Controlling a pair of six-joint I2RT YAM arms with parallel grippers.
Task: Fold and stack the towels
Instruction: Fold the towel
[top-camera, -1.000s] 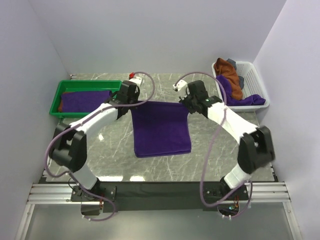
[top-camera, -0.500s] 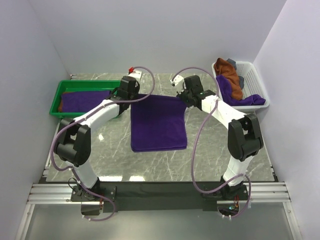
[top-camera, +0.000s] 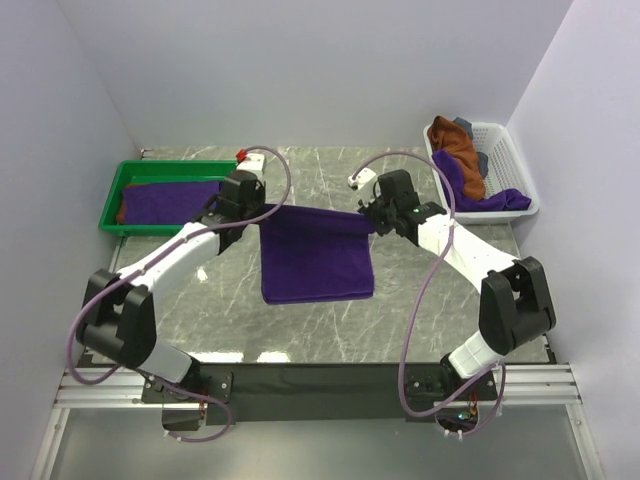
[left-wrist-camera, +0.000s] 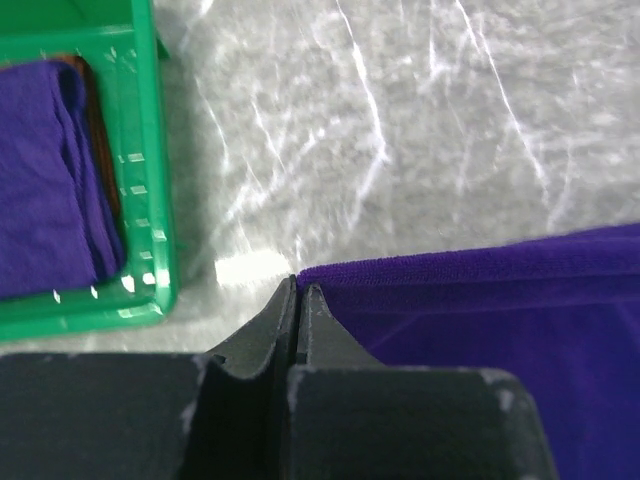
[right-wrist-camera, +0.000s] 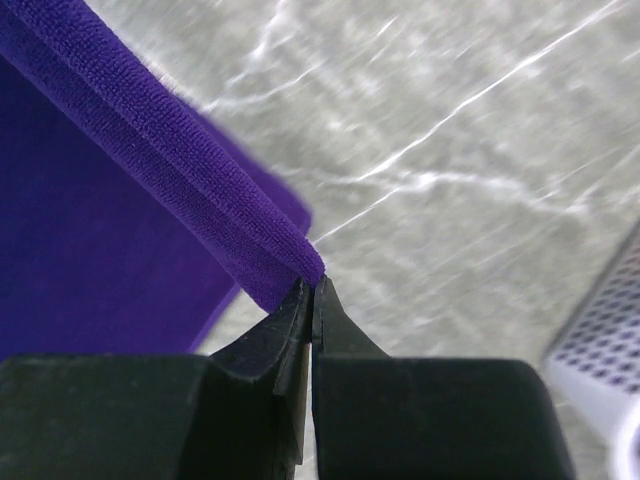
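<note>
A deep purple towel (top-camera: 316, 255) hangs between both arms, its far edge lifted and its near part lying on the marble table. My left gripper (top-camera: 262, 211) is shut on the towel's far left corner (left-wrist-camera: 310, 275). My right gripper (top-camera: 371, 222) is shut on the far right corner (right-wrist-camera: 305, 266). A folded purple towel (top-camera: 170, 200) lies in the green tray (top-camera: 118, 176) over a rust-brown one; it also shows in the left wrist view (left-wrist-camera: 45, 180). More towels, rust-brown (top-camera: 458, 146) and purple (top-camera: 470, 188), are heaped in the white basket (top-camera: 512, 150).
The green tray (left-wrist-camera: 152, 200) sits at the far left, close to the left gripper. The white basket's corner (right-wrist-camera: 600, 350) is just right of the right gripper. A small grey item (top-camera: 466, 126) lies in the basket. Walls close in on three sides.
Both grippers have come back toward the near side with the towel's far edge, which now droops lower over the lying part. The lying part has stayed where it was.
</note>
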